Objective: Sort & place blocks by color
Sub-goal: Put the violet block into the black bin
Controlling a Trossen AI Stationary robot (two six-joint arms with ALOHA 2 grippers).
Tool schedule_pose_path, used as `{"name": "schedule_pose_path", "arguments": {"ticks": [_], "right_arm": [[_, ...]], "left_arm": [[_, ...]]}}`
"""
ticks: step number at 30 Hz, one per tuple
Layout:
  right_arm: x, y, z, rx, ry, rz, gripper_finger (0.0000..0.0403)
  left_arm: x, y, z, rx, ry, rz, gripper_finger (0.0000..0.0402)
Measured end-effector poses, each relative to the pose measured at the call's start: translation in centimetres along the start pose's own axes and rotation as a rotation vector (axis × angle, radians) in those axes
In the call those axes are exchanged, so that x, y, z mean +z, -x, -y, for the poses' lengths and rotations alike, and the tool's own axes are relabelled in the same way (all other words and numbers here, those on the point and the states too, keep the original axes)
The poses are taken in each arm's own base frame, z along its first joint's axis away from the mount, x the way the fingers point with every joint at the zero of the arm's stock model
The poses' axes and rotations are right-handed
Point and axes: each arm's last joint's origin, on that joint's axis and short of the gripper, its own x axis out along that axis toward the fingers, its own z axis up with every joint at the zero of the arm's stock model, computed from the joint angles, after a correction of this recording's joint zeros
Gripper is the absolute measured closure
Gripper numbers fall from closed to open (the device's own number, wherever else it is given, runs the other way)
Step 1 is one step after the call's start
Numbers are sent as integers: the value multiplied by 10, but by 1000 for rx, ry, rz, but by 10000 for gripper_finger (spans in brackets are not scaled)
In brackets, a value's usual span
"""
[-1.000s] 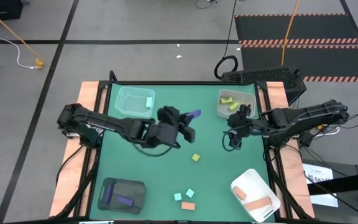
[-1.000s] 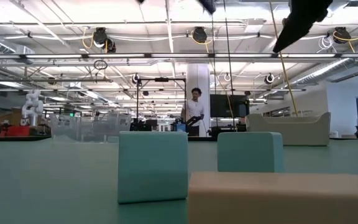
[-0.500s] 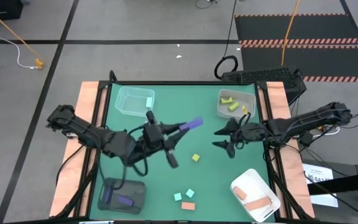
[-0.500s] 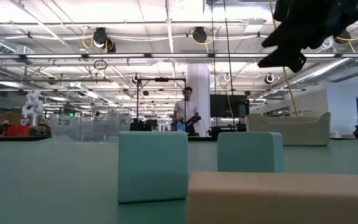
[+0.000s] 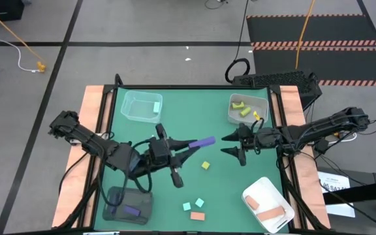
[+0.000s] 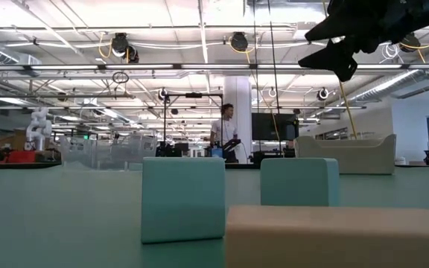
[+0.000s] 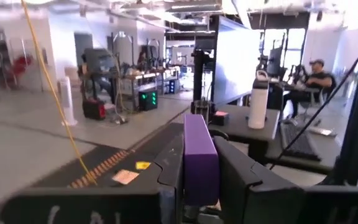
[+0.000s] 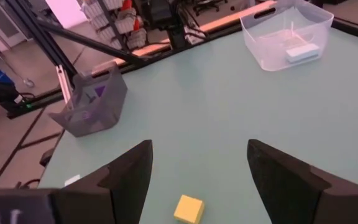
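Note:
My left gripper (image 5: 187, 145) hangs over the table's middle, shut on a purple bar (image 5: 204, 141) that sticks out past its fingertips (image 7: 199, 155). My right gripper (image 5: 229, 145) stands open above the table, pointing toward the left; it shows at the top of the low view (image 6: 332, 46). A yellow-green block (image 5: 205, 166) lies on the mat below and between the grippers, seen past the right fingers (image 8: 189, 209). Two teal blocks (image 5: 187, 206) (image 5: 200, 203) and a salmon block (image 5: 197, 216) lie near the front edge. My left gripper pinches the purple bar's long sides at its near end (image 7: 197, 183) between its two fingers (image 7: 241, 177). The fingers come level from the table's left and lie along the bar. The bar juts forward past the fingertips, lifted clear of the table.
A clear tray (image 5: 130, 104) with a teal block (image 5: 156, 106) stands at the far left, and a tray (image 5: 261, 104) with yellow-green blocks at the far right. A dark tray (image 5: 119, 196) with a purple block is at the near left, a white tray (image 5: 261, 188) with salmon pieces at the near right.
My left gripper has swung toward the table's near edge with the purple bar, rolling and tipping up until it points level; the bar stays clear of the table. My right gripper has sunk a little and tipped up from pointing down to pointing level toward the left.

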Motion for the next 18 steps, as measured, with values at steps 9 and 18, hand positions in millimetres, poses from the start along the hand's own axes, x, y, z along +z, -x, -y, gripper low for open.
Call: {"name": "schedule_pose_path", "arguments": {"ticks": [9,18], "right_arm": [[4,0,-2,16,-9,36,152],[12,1,-5,54,-12,120,152]], "left_arm": [[-33,23,16,-13,399,-284,342],[-60,80,41,5,886,-708,342]]}}
